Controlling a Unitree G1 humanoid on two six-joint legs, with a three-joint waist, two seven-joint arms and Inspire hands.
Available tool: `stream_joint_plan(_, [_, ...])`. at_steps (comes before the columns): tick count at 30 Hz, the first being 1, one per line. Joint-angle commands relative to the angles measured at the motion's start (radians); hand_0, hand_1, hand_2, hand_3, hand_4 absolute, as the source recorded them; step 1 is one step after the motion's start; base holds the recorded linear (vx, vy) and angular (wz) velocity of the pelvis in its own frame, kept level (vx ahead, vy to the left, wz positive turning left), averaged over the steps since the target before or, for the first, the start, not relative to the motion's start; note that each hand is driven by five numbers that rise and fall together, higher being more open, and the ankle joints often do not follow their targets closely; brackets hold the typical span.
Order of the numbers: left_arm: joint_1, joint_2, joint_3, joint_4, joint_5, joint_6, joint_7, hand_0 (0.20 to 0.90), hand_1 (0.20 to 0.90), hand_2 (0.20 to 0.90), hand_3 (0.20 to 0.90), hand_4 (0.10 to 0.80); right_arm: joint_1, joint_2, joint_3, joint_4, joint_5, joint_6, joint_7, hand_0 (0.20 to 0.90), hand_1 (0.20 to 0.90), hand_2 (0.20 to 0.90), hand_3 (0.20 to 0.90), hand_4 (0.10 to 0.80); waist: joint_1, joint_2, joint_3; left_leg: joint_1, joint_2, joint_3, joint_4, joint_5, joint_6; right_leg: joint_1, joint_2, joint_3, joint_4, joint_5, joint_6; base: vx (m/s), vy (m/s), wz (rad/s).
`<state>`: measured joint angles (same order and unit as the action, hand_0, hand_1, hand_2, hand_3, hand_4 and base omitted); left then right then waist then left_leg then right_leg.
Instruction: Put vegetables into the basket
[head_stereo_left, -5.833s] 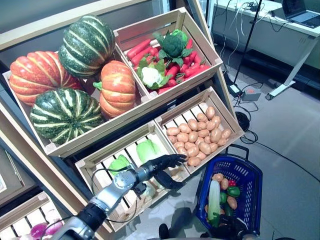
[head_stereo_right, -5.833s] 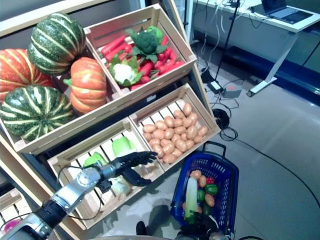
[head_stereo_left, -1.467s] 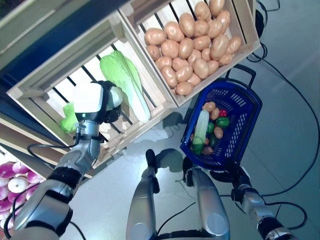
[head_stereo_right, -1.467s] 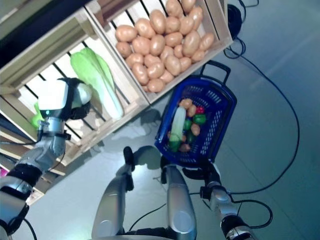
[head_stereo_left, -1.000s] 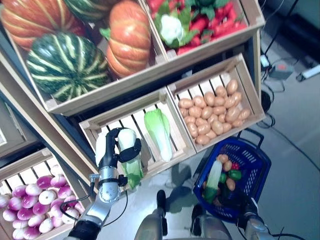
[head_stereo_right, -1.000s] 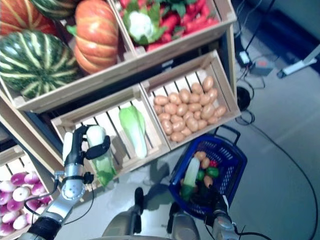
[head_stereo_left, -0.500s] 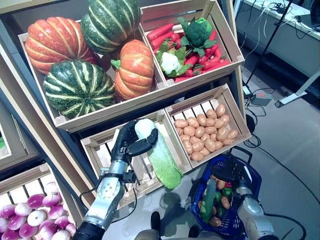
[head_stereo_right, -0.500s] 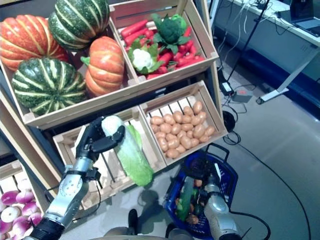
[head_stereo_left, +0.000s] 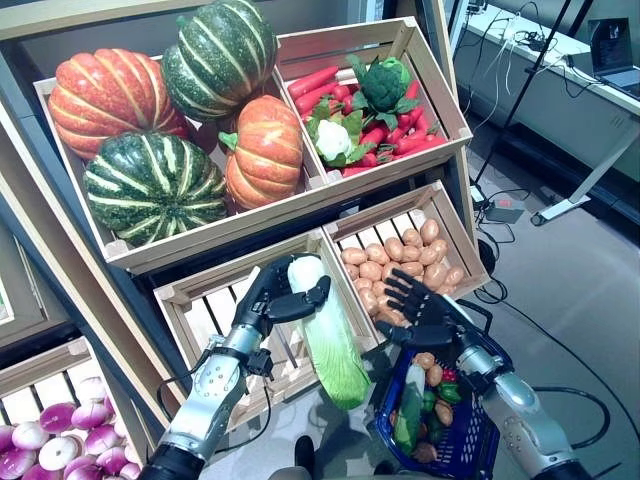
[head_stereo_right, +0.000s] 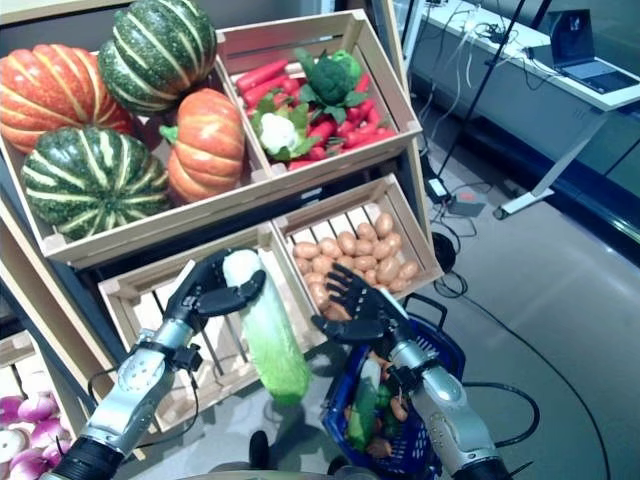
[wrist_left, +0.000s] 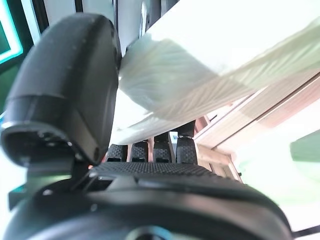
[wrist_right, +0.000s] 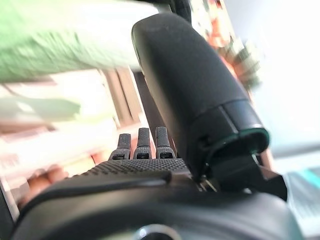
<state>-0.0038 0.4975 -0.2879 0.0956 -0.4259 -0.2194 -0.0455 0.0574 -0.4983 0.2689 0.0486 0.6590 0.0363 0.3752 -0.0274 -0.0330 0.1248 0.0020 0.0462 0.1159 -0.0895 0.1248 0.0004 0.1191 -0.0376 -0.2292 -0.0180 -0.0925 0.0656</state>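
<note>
My left hand (head_stereo_left: 262, 300) is shut on the white stem of a long pale green cabbage (head_stereo_left: 330, 345), which hangs leaf end down in front of the lower crate's edge. The left wrist view shows my thumb (wrist_left: 70, 85) pressed against the cabbage stem (wrist_left: 200, 65). My right hand (head_stereo_left: 420, 315) is open with its fingers spread, just right of the cabbage and above the blue basket (head_stereo_right: 445, 345). The basket stands on the floor and holds a long white-green vegetable (head_stereo_left: 408, 405), potatoes, green peppers and something red. The right wrist view shows my straight fingers (wrist_right: 142, 145) with the green cabbage leaves (wrist_right: 60, 45) beyond them.
A tilted wooden stand (head_stereo_left: 60, 260) with slatted crates rises in front and to the left. The potato crate (head_stereo_left: 470, 270) sits right behind the right hand. A desk (head_stereo_left: 560, 70) and floor cables (head_stereo_left: 560, 390) lie to the right.
The head view shifted throughout. My left hand has lifted the cabbage out of the lower crate and carried it right. My right hand has risen from the basket to beside the cabbage.
</note>
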Motion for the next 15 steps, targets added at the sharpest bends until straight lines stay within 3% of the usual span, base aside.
stream_joint_plan(1, [-0.104,0.036,-0.003,-0.102,-0.048,-0.093,-0.026,0.3,0.3,0.3,0.3,0.4,-0.098,-0.045,0.029,-0.086,0.132,0.0,0.122,0.9,0.9,0.9,0.9,0.8,0.024,-0.018,-0.06,0.092,0.001,0.029,0.005,-0.148,-0.025,-0.024,-0.046,0.018,-0.046,0.099,0.045,0.0,0.0,0.0])
stream_joint_plan(8, [-0.119,0.036,-0.03,-0.129,-0.089,-0.111,-0.035,0.3,0.3,0.3,0.3,0.4,-0.134,-0.068,0.079,-0.101,0.161,0.09,0.193,0.9,0.9,0.9,0.9,0.8,0.035,-0.021,-0.074,0.093,-0.001,0.016,0.002,-0.148,-0.029,-0.017,-0.05,0.009,-0.054,0.1,0.046,0.012,-0.002,0.03])
stream_joint_plan(15, [-0.128,0.037,-0.041,-0.151,-0.149,-0.131,-0.063,0.3,0.3,0.3,0.3,0.4,-0.161,-0.076,0.105,-0.086,0.192,0.145,0.183,0.9,0.9,0.9,0.9,0.8,0.041,-0.024,-0.08,0.095,-0.001,0.006,0.002,-0.151,-0.032,-0.011,-0.053,0.005,-0.057,0.099,0.046,0.009,0.004,0.08])
